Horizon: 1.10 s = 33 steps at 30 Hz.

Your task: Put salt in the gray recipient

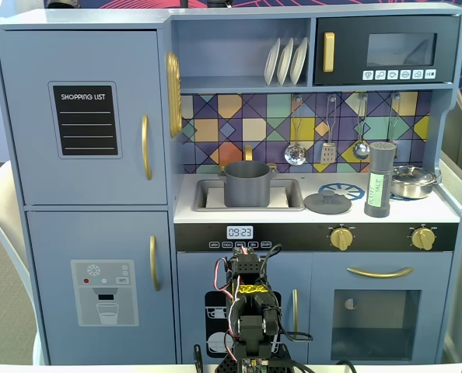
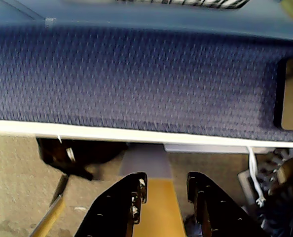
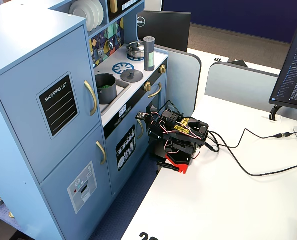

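The arm (image 3: 178,135) is folded down compact on the white desk (image 3: 228,200), right at the desk's edge facing the blue toy kitchen (image 3: 53,115), nowhere near the countertop. In a fixed view it shows up low at the bottom centre (image 1: 249,311), wires and all.

The wrist view points downward: the gripper (image 2: 166,187) sits at the bottom with its two black fingers (image 2: 122,207) parted a little, a modest gap with nothing between them (just yellowish floor and a blue carpet band behind).

The salt (image 1: 378,180) stands upright on the right part of the counter, just left of a shiny steel pan (image 1: 412,181) and right of a flat gray lid (image 1: 327,202) with a knob. The gray pot (image 1: 247,183) sits in the sink (image 1: 208,194) on the left, well apart from the shaker. In another fixed view the pot (image 3: 105,88) shows something green inside.
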Each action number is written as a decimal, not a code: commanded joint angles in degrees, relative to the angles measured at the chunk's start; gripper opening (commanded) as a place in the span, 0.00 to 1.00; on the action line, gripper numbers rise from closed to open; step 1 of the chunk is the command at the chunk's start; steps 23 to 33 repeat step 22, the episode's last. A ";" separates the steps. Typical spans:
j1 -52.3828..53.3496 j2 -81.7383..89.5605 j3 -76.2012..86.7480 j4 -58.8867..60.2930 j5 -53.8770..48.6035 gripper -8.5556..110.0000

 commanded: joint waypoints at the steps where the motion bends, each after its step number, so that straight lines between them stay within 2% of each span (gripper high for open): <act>1: -0.62 0.35 -0.44 1.05 -1.32 0.11; 33: -1.05 0.35 -0.44 1.05 -1.14 0.13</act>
